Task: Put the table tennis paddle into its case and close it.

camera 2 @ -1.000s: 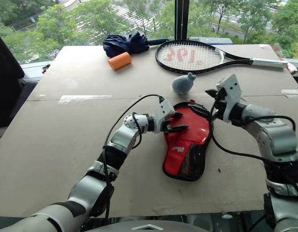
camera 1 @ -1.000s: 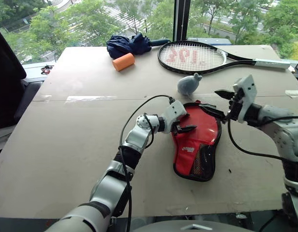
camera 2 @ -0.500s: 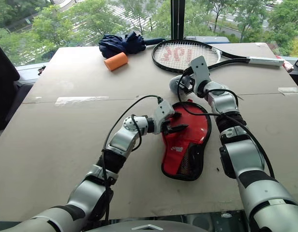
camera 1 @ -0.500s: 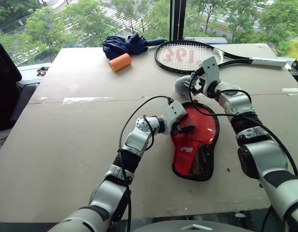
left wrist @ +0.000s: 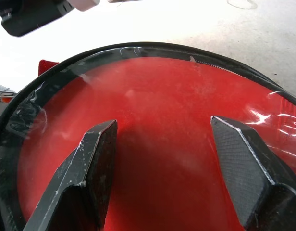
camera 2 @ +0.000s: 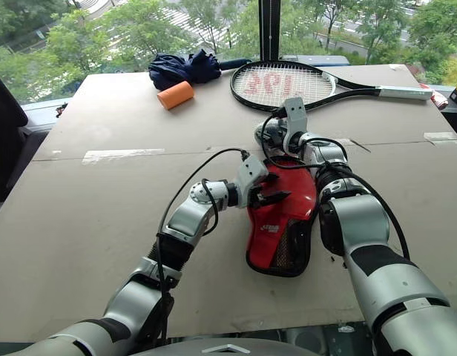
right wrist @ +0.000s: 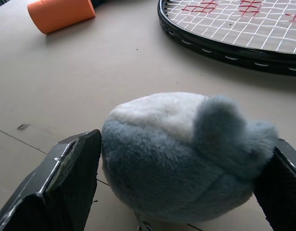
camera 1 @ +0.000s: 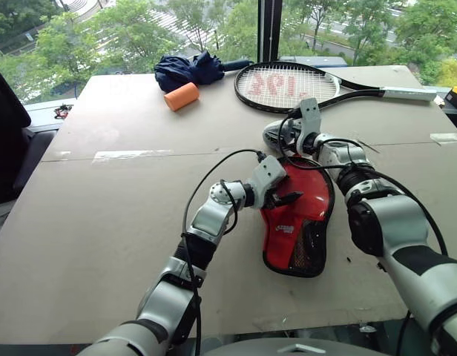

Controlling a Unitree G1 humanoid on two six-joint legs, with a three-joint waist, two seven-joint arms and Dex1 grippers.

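Left eye view, case: we see the red case [camera 1: 299,222] lying flat on the table [camera 1: 102,215], near its middle, its round end toward the window and its black mesh end toward us.
Paddle: through the clear panel in the left wrist view we see a red face [left wrist: 157,139]; the paddle sits inside the case.
Charm: the fuzzy grey-blue charm [right wrist: 181,159] rests on the table just beyond the case's round end.
Left gripper [camera 1: 282,199]: over the case's left edge, fingers [left wrist: 90,168] spread apart above the panel, holding nothing.
Right gripper [right wrist: 177,183]: fingers wide, one on each side of the charm; we cannot tell whether they touch it.
Farther off: racket [camera 1: 303,83], blue umbrella [camera 1: 188,69] and orange roll [camera 1: 182,96] at the table's far edge.
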